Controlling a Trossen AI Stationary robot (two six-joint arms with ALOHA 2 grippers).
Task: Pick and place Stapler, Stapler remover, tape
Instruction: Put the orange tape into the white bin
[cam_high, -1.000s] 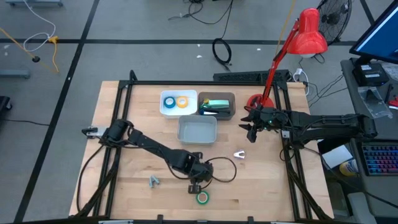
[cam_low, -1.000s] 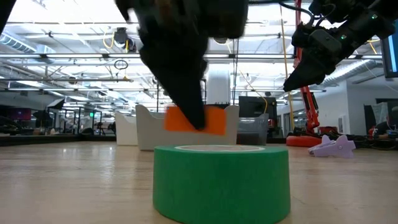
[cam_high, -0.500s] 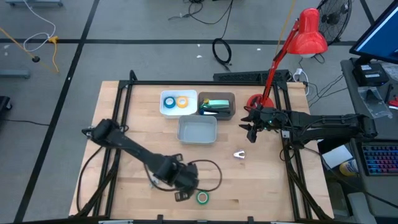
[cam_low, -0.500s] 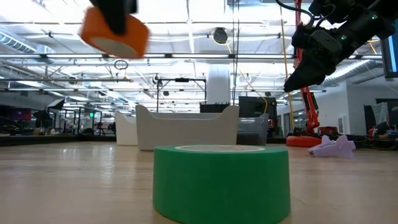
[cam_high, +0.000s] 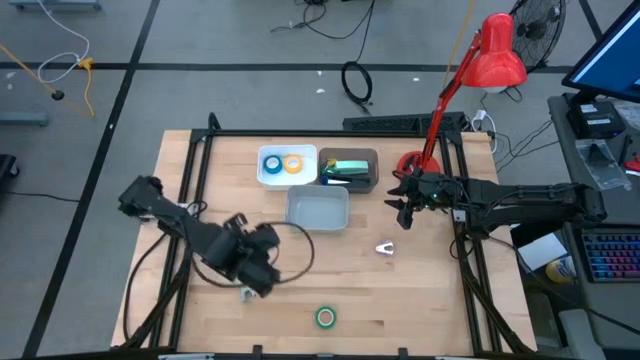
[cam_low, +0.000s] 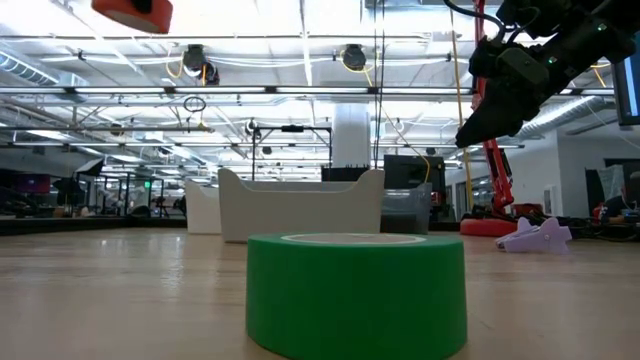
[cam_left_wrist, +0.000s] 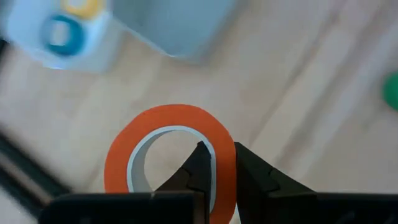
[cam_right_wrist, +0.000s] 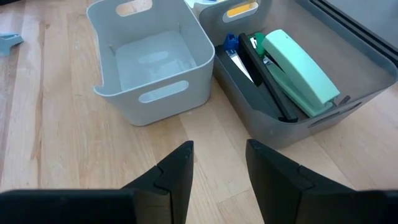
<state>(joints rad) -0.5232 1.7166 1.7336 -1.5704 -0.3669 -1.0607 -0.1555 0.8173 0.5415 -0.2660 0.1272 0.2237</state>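
My left gripper (cam_left_wrist: 219, 149) hangs over the table's near left part (cam_high: 255, 280), shut on an orange-red tape roll (cam_left_wrist: 171, 155), which shows high up in the low view (cam_low: 135, 12). A green tape roll (cam_high: 325, 318) lies flat on the table near its front edge. Blue tape (cam_left_wrist: 62, 34) and yellow tape (cam_high: 294, 163) lie in a white bin (cam_high: 272, 178). A green stapler (cam_right_wrist: 298, 68) lies in a dark bin (cam_right_wrist: 364, 93). A lilac stapler remover (cam_high: 385, 248) rests on the table. My right gripper (cam_right_wrist: 217, 168) waits open at the right (cam_high: 405, 215), held above the table. My left gripper pinches the orange-red roll's wall (cam_left_wrist: 225, 163), one finger (cam_left_wrist: 199, 169) inside the ring and the other (cam_left_wrist: 252, 175) outside. The fingers come steeply from above. The roll is lifted clear of the table, its open centre facing the wrist camera.
An empty light grey bin (cam_right_wrist: 149, 59) stands at the table's middle, between the white and dark bins and the near half. A small grey-blue piece (cam_high: 245, 292) lies on the table under the left gripper. A red lamp (cam_high: 495, 55) stands at the far right corner.
My left gripper has risen from beside the green roll and swung toward the table's left edge, rolling and tipping its wrist as it went. The orange-red roll has gone up with it, from just above the table to well clear. The green roll stayed where it was.
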